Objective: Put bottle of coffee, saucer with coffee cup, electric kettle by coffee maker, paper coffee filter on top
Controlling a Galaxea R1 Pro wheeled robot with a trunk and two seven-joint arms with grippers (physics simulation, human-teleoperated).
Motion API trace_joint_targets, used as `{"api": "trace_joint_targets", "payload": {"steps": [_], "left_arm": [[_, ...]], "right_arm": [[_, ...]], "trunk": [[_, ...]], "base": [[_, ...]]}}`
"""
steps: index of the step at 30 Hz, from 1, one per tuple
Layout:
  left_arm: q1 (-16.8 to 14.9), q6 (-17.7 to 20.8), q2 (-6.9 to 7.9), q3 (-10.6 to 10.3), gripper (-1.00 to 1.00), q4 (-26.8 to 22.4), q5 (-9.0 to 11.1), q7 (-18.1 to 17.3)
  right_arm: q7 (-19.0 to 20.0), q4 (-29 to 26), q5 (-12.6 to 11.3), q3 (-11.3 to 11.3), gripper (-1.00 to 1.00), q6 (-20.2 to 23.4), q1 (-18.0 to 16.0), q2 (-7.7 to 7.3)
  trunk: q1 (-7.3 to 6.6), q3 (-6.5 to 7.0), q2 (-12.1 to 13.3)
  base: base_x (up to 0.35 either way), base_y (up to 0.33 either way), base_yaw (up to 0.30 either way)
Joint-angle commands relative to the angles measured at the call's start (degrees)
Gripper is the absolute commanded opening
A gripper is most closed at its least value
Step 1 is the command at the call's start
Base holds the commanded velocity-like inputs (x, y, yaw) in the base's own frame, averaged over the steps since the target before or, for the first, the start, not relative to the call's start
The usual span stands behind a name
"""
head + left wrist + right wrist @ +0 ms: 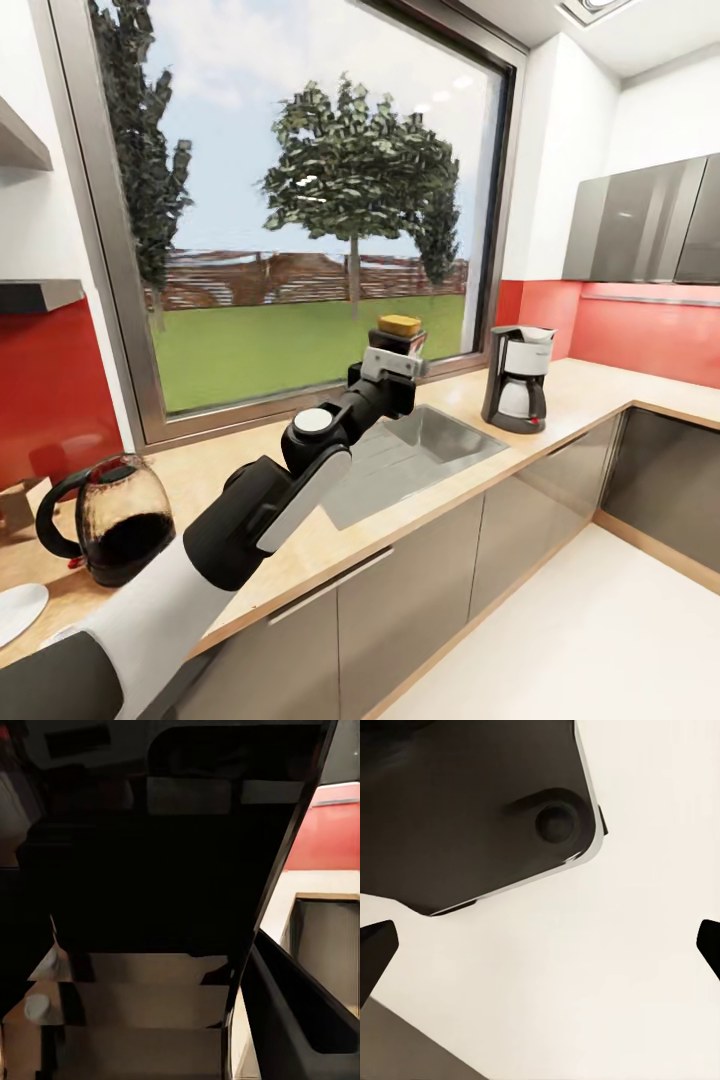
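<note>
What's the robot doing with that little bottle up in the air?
The robot's left gripper holds the bottle of coffee, a small dark bottle with a yellow top, up over the sink. The coffee maker stands on the kitchen countertop just past the sink, so the bottle probably goes down beside it. The electric kettle and a white plate wait at the counter's other end.

Bare kitchen countertop point(455, 478) apparently flanks the coffee maker point(519, 378).
</note>
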Motion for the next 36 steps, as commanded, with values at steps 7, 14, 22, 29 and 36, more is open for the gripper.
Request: {"api": "trace_joint_targets", "payload": {"steps": [7, 14, 22, 29, 36], "left_arm": [[1.13, 0.14, 0.09, -0.08, -1.00, -0.04, 0.40, 0.44], [3.40, -3.35, 0.58, -0.13, -1.00, -0.33, 0.35, 0.44], [8.41, -8.20, 3.52, -0.65, -1.00, -2.33, 0.34, 0.36], [11.12, -10.49, 5.26, -1.04, -1.00, -3.57, 0.33, 0.36], [11.30, -10.69, 5.34, -1.47, -1.00, -3.25, 0.40, 0.35]], "right_arm": [[0.04, 0.13, 0.02, 0.13, 1.00, -0.30, -0.08, 0.00], [0.04, 0.08, 0.07, 0.16, 1.00, -0.24, -0.08, -0.06], [0.00, -1.03, -0.17, -0.04, 1.00, -0.22, -0.49, -1.08], [0.24, -3.25, -18.21, -6.65, 1.00, -0.03, -2.52, -3.40], [0.50, -9.73, -31.21, -8.65, 1.00, 0.74, -3.89, -3.58]], "trunk": [[1.56, -1.35, -2.91], [3.10, -2.61, -5.72], [4.86, -4.05, -8.93], [6.40, -5.30, -11.74], [7.93, -6.56, -14.55]], "base": [[0.000, 0.000, 0.000], [0.000, 0.000, 0.000], [0.000, 0.000, 0.000], [0.000, 0.000, 0.000], [0.000, 0.000, 0.000]]}}
